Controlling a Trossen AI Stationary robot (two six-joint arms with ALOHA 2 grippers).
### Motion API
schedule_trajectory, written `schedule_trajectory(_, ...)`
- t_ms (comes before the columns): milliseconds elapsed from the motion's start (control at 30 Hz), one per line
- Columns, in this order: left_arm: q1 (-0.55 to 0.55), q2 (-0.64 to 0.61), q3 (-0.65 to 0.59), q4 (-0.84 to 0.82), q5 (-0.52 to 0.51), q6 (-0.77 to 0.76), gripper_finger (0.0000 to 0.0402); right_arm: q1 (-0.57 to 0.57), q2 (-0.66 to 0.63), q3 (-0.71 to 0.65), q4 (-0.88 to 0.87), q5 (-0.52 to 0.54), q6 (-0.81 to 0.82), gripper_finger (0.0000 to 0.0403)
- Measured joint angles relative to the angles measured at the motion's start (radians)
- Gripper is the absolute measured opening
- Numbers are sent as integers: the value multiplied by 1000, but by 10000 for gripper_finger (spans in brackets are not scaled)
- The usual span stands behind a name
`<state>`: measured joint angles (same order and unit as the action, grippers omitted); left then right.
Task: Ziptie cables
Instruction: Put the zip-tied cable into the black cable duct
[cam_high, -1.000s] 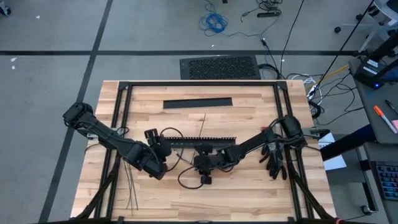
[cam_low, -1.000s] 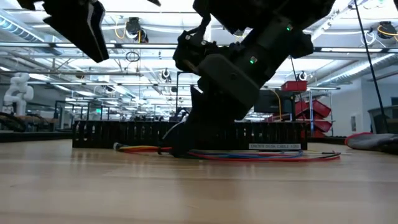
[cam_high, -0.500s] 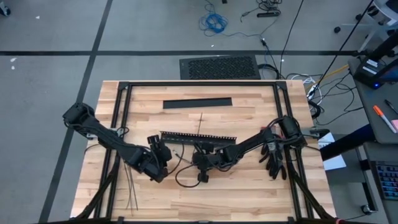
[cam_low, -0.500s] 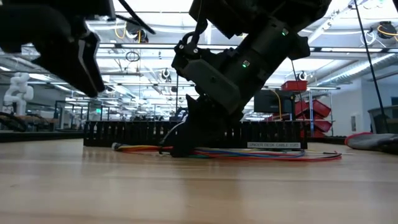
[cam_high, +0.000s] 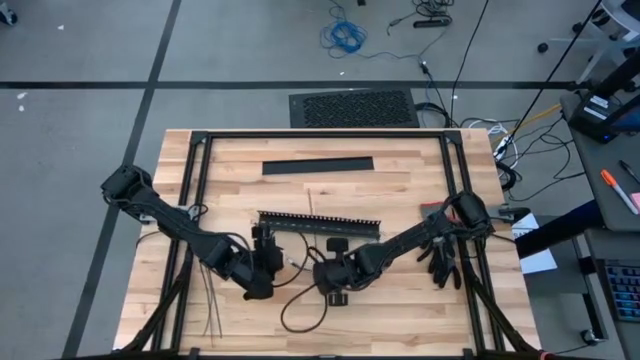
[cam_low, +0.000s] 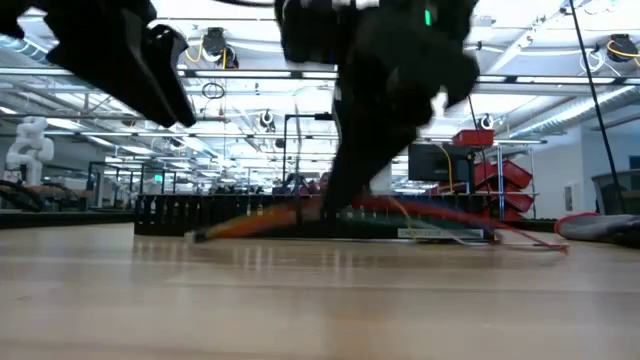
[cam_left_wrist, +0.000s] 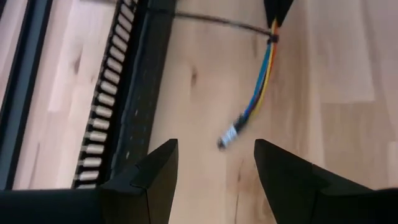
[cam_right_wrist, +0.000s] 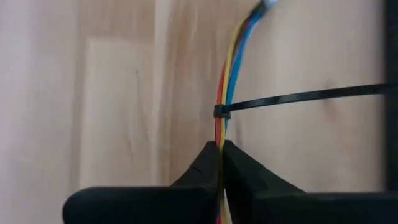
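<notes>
- Fingers (cam_right_wrist: 205, 177) of the right gripper (cam_high: 335, 283) were pinched flat on the cables (cam_right_wrist: 224, 93), with no gap showing between them; the grip sat just short of a ziptie (cam_right_wrist: 298, 98) already cinched round the bundle.
- Left gripper (cam_left_wrist: 214, 165) hung partly open with nothing between its fingers, near the loose end of the cables, which lay on the wooden surface (cam_high: 400, 300) beside the black slotted duct (cam_high: 320, 224).
- Bundle judged light, thin and limp: in the low view it sagged away on both sides of the right gripper's hold. Likely to flop and swing when moved.
- Wire jackets looked smooth, so single strands could probably slide past each other under a loose pinch. The tied spot looked the firmest place to hold, since the wires were gathered there.
- Ziptie tail stood straight out, stiff and springy by the look of it; best taken near its head.
- Spare zipties (cam_high: 212, 305) lay near the surface's left front edge, well apart from the bundle.
</notes>
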<state>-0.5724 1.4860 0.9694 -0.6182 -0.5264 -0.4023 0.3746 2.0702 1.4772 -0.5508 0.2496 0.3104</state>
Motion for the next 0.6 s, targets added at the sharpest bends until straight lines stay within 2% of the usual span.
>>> schedule_trajectory(300,-9,0,-8,111,14,113,209,22,-4,167,-165,159,-71,0)
schedule_trajectory(600,-13,0,-9,106,26,131,209,26,-4,247,-246,198,-95,0)
